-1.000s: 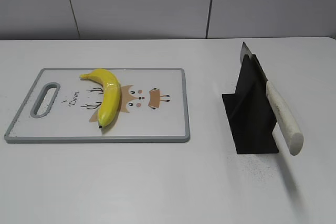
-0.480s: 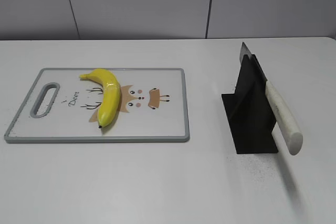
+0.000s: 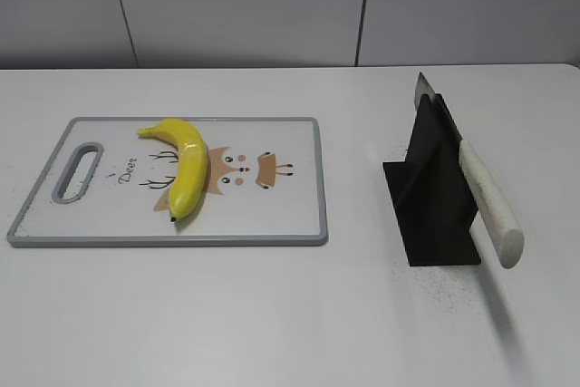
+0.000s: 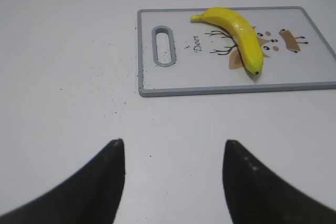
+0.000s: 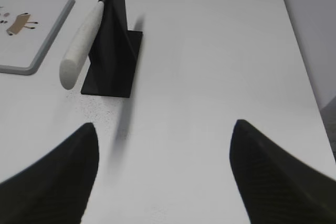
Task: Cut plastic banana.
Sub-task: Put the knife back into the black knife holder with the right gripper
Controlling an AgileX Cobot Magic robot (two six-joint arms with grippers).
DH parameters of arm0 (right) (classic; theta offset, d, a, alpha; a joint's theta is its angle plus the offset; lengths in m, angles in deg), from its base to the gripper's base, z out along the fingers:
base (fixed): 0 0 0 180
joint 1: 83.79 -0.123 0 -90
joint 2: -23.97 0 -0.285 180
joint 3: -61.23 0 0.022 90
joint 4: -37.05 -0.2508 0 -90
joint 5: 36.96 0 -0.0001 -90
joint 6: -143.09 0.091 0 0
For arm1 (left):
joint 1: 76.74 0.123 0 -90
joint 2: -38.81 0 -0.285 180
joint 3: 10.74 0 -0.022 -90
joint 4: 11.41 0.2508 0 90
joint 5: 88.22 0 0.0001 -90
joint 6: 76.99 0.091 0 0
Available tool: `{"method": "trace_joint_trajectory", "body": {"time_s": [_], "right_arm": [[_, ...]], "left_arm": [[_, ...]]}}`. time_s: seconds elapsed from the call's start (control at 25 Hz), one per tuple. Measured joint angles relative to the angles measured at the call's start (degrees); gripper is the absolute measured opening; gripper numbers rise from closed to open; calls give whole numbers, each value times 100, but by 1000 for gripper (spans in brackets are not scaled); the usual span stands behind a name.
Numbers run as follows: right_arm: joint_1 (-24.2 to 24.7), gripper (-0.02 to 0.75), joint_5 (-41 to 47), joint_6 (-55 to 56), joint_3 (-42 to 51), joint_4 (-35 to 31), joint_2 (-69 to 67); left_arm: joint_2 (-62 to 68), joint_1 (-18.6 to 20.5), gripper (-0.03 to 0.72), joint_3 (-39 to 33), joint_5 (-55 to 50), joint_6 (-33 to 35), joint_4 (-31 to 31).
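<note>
The yellow plastic banana [image 3: 184,164] lies on the white cutting board [image 3: 290,215], left of its middle; it also shows in the left wrist view [image 4: 237,29] on the board [image 4: 199,80]. A knife with a white handle [image 3: 489,206] rests in a black stand [image 3: 433,197] to the right; the right wrist view shows the knife [image 5: 81,43] and stand [image 5: 113,56]. My left gripper [image 4: 173,148] is open and empty over bare table, well short of the board. My right gripper [image 5: 165,132] is open and empty, short of the stand. Neither gripper shows in the exterior view.
The white table [image 3: 272,314] carries only the board and the stand. A grey wall runs behind it. The table's right edge [image 5: 302,51] lies well to the right of the stand.
</note>
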Motion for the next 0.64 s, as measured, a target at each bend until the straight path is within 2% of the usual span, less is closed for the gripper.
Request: {"method": "trace_joint_trajectory", "body": {"time_s": [0.12, 0.64], "right_arm": [[127, 584, 0, 0, 0, 0, 0], [139, 557, 0, 0, 0, -11, 0]], "left_arm": [[0, 0, 580, 0, 0, 0, 0], [0, 0, 580, 0, 0, 0, 0]]}}
